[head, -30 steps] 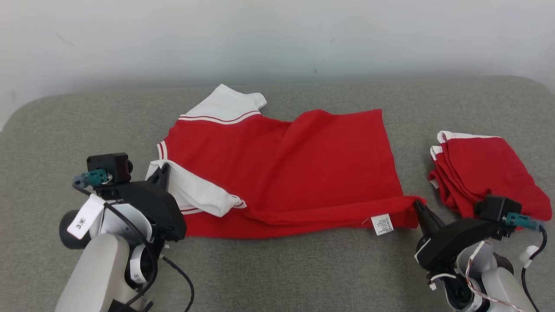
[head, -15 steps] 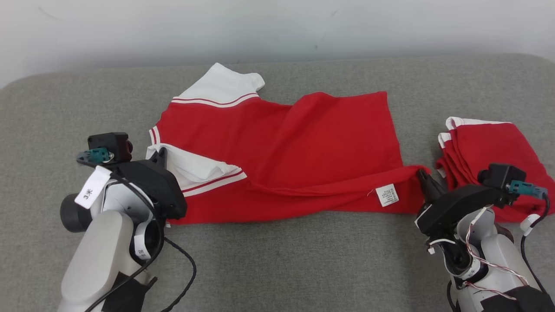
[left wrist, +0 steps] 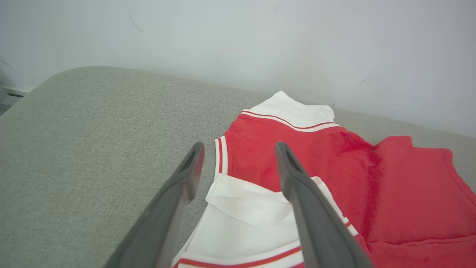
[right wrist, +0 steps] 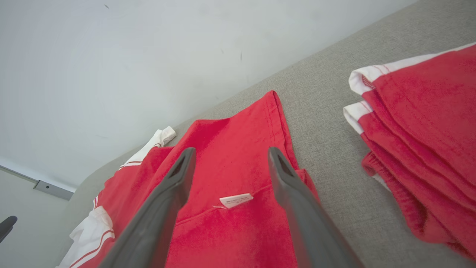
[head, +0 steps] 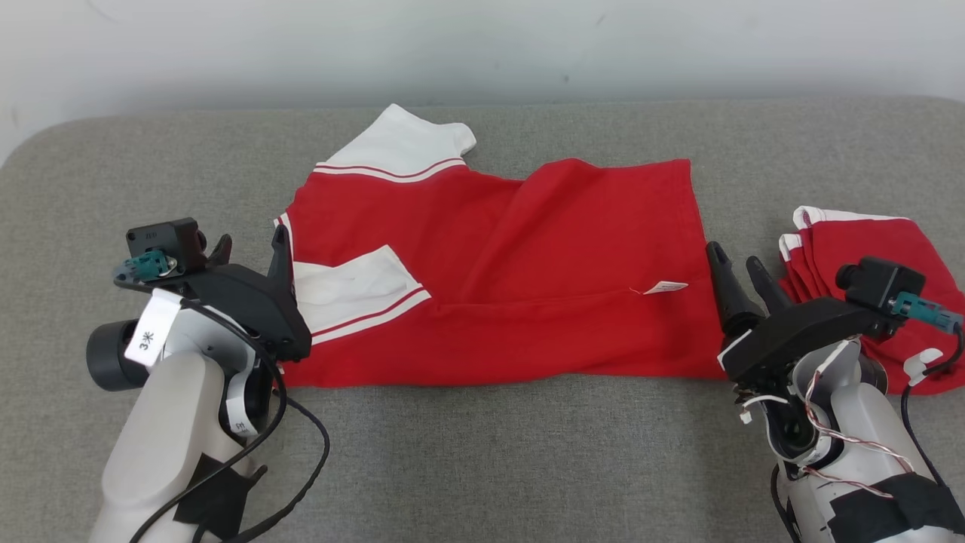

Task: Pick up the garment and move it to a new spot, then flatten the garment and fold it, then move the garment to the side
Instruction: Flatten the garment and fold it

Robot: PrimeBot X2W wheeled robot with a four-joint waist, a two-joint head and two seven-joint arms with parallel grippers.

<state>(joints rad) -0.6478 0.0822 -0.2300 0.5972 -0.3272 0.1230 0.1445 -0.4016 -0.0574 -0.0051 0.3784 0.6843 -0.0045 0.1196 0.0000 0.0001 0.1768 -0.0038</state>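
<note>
The garment [head: 528, 256] is a red T-shirt with white, red-striped sleeves. It lies across the middle of the grey padded surface [head: 482, 460], its near half folded over the far half, a white label [head: 663, 286] on top. My left gripper [head: 250, 241] stands open at the garment's left end, over the white sleeve [left wrist: 245, 216], holding nothing. My right gripper [head: 733, 258] stands open at the right end beside the hem, also with nothing in it. In the wrist views the left gripper [left wrist: 240, 149] and the right gripper [right wrist: 231, 152] show wide gaps over the cloth [right wrist: 238, 167].
A stack of folded red and white garments [head: 867, 256] lies close to the right of my right gripper, also seen in the right wrist view [right wrist: 424, 111]. A pale wall [head: 482, 53] runs along the surface's far edge. Bare grey fabric lies in front and at the far left.
Both grippers were shut on the garment's near edge and now stand open and free of it. The carried edge now lies folded flat on the garment. The camera shifted slightly.
</note>
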